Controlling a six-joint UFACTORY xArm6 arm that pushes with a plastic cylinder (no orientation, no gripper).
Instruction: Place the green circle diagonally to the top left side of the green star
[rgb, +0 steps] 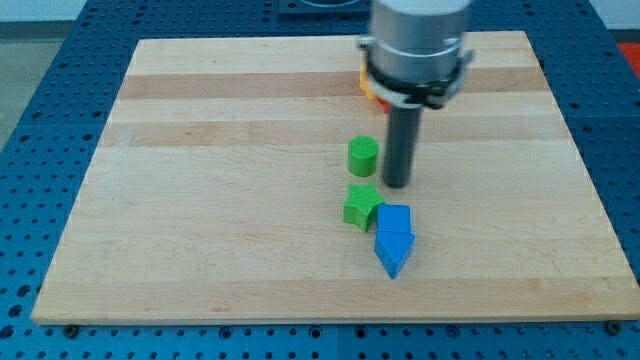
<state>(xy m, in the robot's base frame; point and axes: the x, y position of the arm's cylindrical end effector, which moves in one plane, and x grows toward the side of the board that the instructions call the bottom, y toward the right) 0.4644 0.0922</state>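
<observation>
Camera view: the green circle (363, 156), a short cylinder standing upright with no long axis across the table (200, 200), sits at about 12 o'clock from the green star (361, 206), slightly apart. My tip (397, 184) is just beside the circle at its 4 o'clock. I carry no jaws. A blue block (394, 240), pointing toward 6 o'clock, touches the star. Pale wooden table on blue perforated surface (40, 100); red and yellow blocks (370, 86) lie partly hidden behind the arm.
</observation>
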